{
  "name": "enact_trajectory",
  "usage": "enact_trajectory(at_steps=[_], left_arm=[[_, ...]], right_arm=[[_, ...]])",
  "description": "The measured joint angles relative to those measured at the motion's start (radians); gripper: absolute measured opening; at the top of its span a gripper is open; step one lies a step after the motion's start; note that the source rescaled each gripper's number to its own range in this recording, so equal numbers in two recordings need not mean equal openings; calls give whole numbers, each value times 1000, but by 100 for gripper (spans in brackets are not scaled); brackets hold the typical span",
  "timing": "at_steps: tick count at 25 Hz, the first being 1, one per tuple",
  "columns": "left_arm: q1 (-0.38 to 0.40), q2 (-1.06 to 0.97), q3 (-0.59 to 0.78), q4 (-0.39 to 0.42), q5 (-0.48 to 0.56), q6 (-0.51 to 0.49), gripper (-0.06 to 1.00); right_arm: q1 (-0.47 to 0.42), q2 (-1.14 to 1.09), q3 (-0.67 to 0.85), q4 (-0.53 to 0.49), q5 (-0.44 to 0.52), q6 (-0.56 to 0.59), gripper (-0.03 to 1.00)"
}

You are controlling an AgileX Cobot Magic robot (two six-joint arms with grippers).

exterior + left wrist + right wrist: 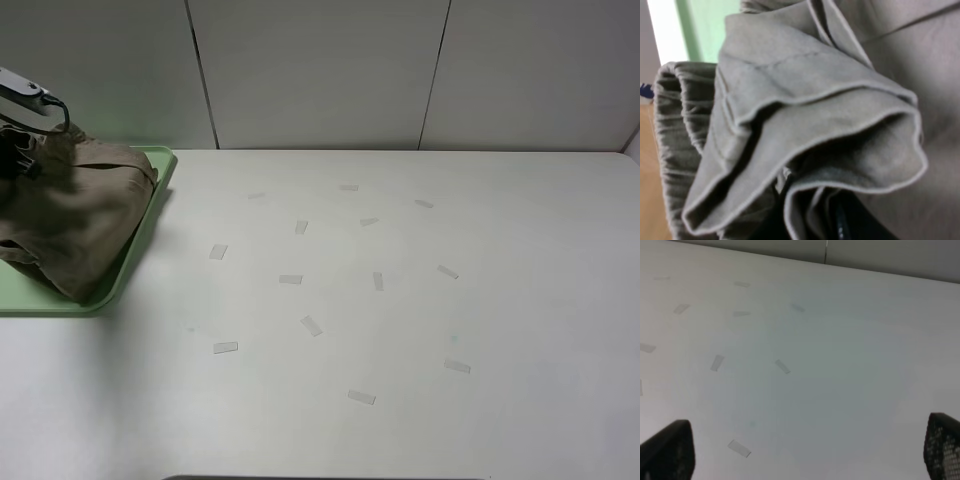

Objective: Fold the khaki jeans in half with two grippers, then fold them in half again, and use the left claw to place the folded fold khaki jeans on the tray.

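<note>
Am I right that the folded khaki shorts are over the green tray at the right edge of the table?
Not quite: the exterior high view shows the folded khaki shorts over the green tray at the left edge of the table, not the right.

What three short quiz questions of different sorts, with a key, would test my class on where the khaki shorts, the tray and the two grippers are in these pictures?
1. True or false: the folded khaki shorts are over the pale green tray.
2. Multiple choice: in its wrist view, the right gripper has under it A) the shorts, B) bare white table with tape marks, C) the tray.
3. Short answer: which edge of the high view is the left gripper at?

Key:
1. True.
2. B; its fingertips stand wide apart with nothing between.
3. The left edge, at the bunched shorts above the tray; whether the shorts rest fully on the tray cannot be told.
</note>
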Motion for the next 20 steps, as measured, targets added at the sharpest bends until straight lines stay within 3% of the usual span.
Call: enact_trajectory(at_steps=[5,13,15,19,20], left_arm=[[1,53,0,-41,-26,86,0],[1,59,0,-40,-46,23,2],[1,59,0,-40,-52,5,13],[1,41,0,-40,-52,-61,48],[1,28,0,-40,-45,-83,52]], right_arm=[[0,0,0,0,0,0,100],[0,0,0,0,0,0,100],[0,0,0,0,0,0,100],[0,0,0,0,0,0,100],[0,0,0,0,0,0,100]])
